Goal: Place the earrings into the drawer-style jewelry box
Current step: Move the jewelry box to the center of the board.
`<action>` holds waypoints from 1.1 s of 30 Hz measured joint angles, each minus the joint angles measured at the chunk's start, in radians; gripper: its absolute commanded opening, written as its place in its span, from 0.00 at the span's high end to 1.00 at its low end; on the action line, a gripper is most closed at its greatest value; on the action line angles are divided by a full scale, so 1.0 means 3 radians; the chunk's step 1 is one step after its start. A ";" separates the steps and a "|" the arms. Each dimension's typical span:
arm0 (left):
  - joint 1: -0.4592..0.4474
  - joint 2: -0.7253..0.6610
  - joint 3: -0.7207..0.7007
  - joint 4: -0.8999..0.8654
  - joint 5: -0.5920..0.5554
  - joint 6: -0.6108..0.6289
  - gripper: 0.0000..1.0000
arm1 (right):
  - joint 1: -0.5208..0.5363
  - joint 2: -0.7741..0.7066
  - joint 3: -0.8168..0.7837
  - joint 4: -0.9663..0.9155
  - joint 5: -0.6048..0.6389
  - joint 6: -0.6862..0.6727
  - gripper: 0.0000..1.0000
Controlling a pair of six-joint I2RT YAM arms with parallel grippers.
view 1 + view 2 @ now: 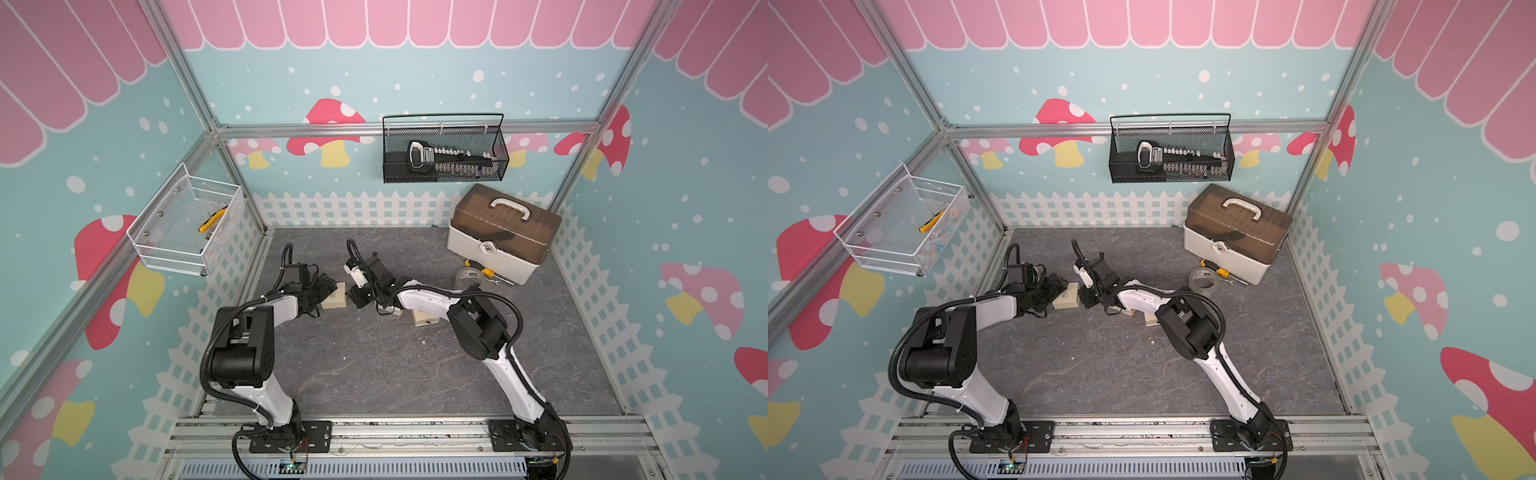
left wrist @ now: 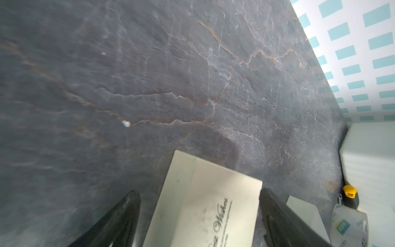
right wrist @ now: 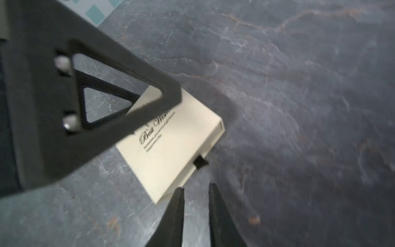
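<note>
The drawer-style jewelry box is a flat beige box with "Best Wishes" script, lying on the grey slab. My left gripper is open, with a jaw on each side of the box. The black pull tab sticks out of the box just ahead of my right gripper, which is open by a narrow gap and holds nothing. An earring glints as a tiny white piece on the bare slab, away from the box; a fainter speck lies further off.
A second beige box lies under my right arm. At the back right stand a toolbox, a tape roll and a yellow-handled screwdriver. A black wire basket and a white one hang on the walls.
</note>
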 measured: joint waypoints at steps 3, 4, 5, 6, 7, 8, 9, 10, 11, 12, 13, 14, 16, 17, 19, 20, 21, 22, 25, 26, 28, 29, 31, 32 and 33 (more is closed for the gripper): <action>-0.0015 -0.0408 -0.0083 -0.0165 -0.0103 0.0036 0.11 | -0.0009 -0.0507 -0.0463 0.0006 0.0128 -0.0097 0.58; -0.0039 -0.0530 -0.0089 -0.0211 -0.0139 0.0051 0.11 | -0.0024 -0.0652 -0.0579 0.0011 0.0175 -0.0109 0.56; -0.0078 -0.0637 -0.0089 -0.0245 -0.0173 0.0071 0.12 | -0.0050 -0.0827 -0.0713 0.0025 0.0215 -0.0136 0.53; -0.0142 -0.0731 -0.0080 -0.0282 -0.0210 0.0093 0.12 | -0.0085 -0.0988 -0.0841 0.0048 0.0243 -0.0159 0.51; -0.0214 -0.0785 -0.0069 -0.0309 -0.0228 0.0109 0.13 | -0.0127 -0.1105 -0.0932 0.0062 0.0261 -0.0164 0.50; -0.0315 -0.0819 -0.0046 -0.0337 -0.0243 0.0136 0.13 | -0.0189 -0.1218 -0.1027 0.0084 0.0271 -0.0174 0.50; -0.0426 -0.0818 -0.0005 -0.0365 -0.0247 0.0160 0.14 | -0.0262 -0.1298 -0.1110 0.0109 0.0272 -0.0182 0.50; -0.0519 -0.0793 0.0032 -0.0373 -0.0243 0.0173 0.14 | -0.0333 -0.1342 -0.1167 0.0118 0.0271 -0.0182 0.49; -0.0632 -0.0745 0.0088 -0.0378 -0.0229 0.0191 0.15 | -0.0408 -0.1359 -0.1216 0.0127 0.0258 -0.0179 0.49; -0.0739 -0.0675 0.0154 -0.0376 -0.0209 0.0210 0.16 | -0.0495 -0.1359 -0.1264 0.0132 0.0231 -0.0170 0.48; -0.0820 -0.0601 0.0215 -0.0371 -0.0175 0.0221 0.16 | -0.0563 -0.1350 -0.1301 0.0128 0.0200 -0.0159 0.48; -0.0918 -0.0501 0.0296 -0.0356 -0.0136 0.0234 0.16 | -0.0651 -0.1331 -0.1335 0.0114 0.0153 -0.0148 0.48; -0.1055 -0.0320 0.0422 -0.0320 -0.0053 0.0245 0.16 | -0.0787 -0.1270 -0.1340 0.0097 0.0051 -0.0130 0.48; -0.1118 -0.0231 0.0478 -0.0300 -0.0013 0.0247 0.16 | -0.0851 -0.1230 -0.1330 0.0097 -0.0010 -0.0120 0.47; -0.1198 -0.0108 0.0539 -0.0277 0.0053 0.0245 0.17 | -0.0940 -0.1127 -0.1274 0.0090 -0.0118 -0.0107 0.48; -0.1225 -0.0066 0.0549 -0.0268 0.0085 0.0244 0.17 | -0.0975 -0.1049 -0.1212 0.0080 -0.0173 -0.0107 0.48; -0.1240 -0.0043 0.0549 -0.0267 0.0113 0.0243 0.18 | -0.1001 -0.0977 -0.1152 0.0071 -0.0221 -0.0109 0.48; -0.1247 -0.0032 0.0549 -0.0270 0.0137 0.0239 0.17 | -0.1022 -0.0900 -0.1080 0.0047 -0.0276 -0.0112 0.48; -0.1249 -0.0048 0.0538 -0.0249 0.0169 0.0234 0.17 | -0.1058 -0.0671 -0.0834 -0.0043 -0.0429 -0.0158 0.47; -0.1246 -0.0072 0.0518 -0.0237 0.0170 0.0234 0.18 | -0.1061 -0.0599 -0.0746 -0.0086 -0.0482 -0.0177 0.47; -0.1246 -0.0142 0.0448 -0.0235 0.0170 0.0234 0.17 | -0.1058 -0.0483 -0.0604 -0.0144 -0.0580 -0.0215 0.47; -0.1246 -0.0187 0.0402 -0.0235 0.0170 0.0234 0.17 | -0.1058 -0.0434 -0.0543 -0.0181 -0.0626 -0.0237 0.47; -0.1246 -0.0277 0.0315 -0.0244 0.0169 0.0234 0.17 | -0.1054 -0.0356 -0.0448 -0.0242 -0.0713 -0.0272 0.48; -0.1246 -0.0323 0.0276 -0.0256 0.0168 0.0235 0.17 | -0.1054 -0.0320 -0.0408 -0.0271 -0.0762 -0.0290 0.48; -0.1246 -0.0366 0.0240 -0.0264 0.0167 0.0235 0.18 | -0.1054 -0.0292 -0.0381 -0.0309 -0.0815 -0.0309 0.49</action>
